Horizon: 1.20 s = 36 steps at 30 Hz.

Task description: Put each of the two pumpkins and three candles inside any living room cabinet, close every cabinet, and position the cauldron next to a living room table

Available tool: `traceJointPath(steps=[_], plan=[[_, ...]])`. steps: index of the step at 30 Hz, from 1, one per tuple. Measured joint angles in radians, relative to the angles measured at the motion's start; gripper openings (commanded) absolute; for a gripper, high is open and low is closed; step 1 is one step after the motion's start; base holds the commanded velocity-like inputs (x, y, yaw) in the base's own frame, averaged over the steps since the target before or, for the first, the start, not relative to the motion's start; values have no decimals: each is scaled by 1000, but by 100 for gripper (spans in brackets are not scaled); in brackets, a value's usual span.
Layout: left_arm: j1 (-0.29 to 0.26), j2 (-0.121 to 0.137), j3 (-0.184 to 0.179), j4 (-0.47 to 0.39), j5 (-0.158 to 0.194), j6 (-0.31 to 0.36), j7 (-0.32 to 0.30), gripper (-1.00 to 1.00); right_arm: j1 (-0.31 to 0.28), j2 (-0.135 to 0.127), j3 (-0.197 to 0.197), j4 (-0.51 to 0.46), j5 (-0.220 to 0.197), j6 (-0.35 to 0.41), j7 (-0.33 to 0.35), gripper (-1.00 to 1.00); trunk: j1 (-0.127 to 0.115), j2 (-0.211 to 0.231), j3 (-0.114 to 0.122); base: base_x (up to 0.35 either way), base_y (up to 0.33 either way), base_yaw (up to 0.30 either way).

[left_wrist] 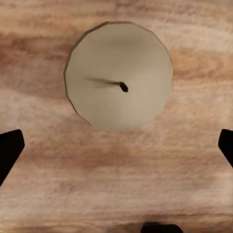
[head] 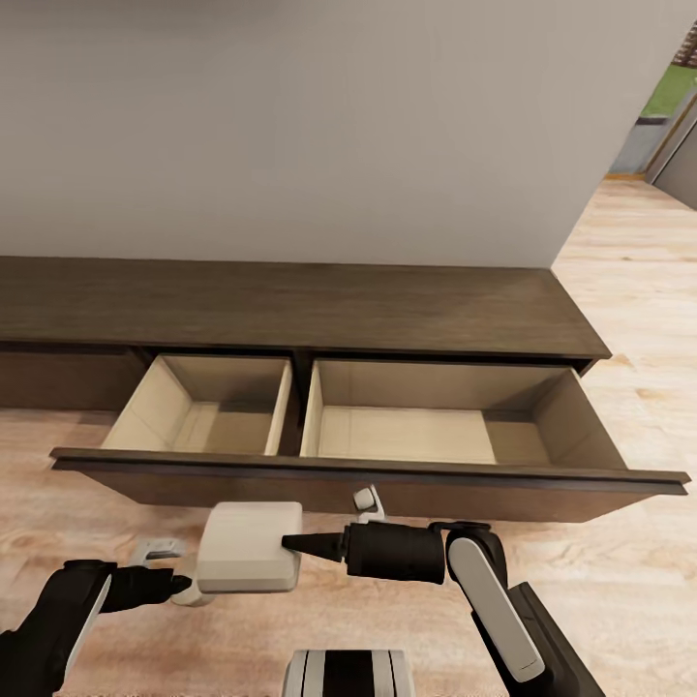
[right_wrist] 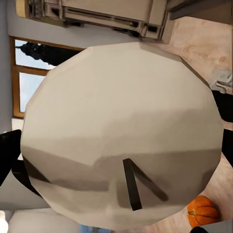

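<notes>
Carrying a pale grey-beige cylindrical candle [head: 247,547] sideways, the right tool [head: 290,547] hangs just in front of the long, low, dark brown wood cabinet [head: 290,310], whose wide drawer [head: 368,474] stands pulled out with two pale beige compartments, both bare as far as the head view shows. From that view the candle looks clamped at its end by the black, cone-like tip of the right tool, while the left tool [head: 179,584] points at the plank floor [head: 629,571] low at the robot's left side; I cannot tell from here whether it is apart or together. In the left wrist view a second pale candle [left_wrist: 119,75] stands upright on the floor with a short dark wick; the two dark fingertips [left_wrist: 8,150] sit wide apart, well short of it, gripping nothing. In the right wrist view the held candle's flat end [right_wrist: 121,131] is very close to the lens, and one small orange ribbed pumpkin [right_wrist: 202,211] lies on the floor beyond. The step in hand, I judge, is stowing candles: the right arm needs to lift over the drawer front and release inside a compartment. Counted: two candles, one pumpkin, one open drawer with two compartments.
</notes>
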Motion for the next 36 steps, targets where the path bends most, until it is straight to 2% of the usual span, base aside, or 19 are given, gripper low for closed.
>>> traceJointPath(steps=[13,29,33,36], plan=[[0,0,0,0,0,0,0,100,14,-1,-3,10,9,-4,-2,-100,6,-3,-50,0,0,0],[0,0,1,0,0,0,0,100,20,-1,-3,0,-2,2,2,-100,13,-7,-112,0,0,0],[0,0,3,0,0,0,0,100,20,-1,-2,-16,-7,8,5,-100,13,-7,-112,0,0,0],[0,0,3,0,0,0,0,100,21,-1,0,-32,-10,9,45,-100,13,-7,-112,0,0,0]])
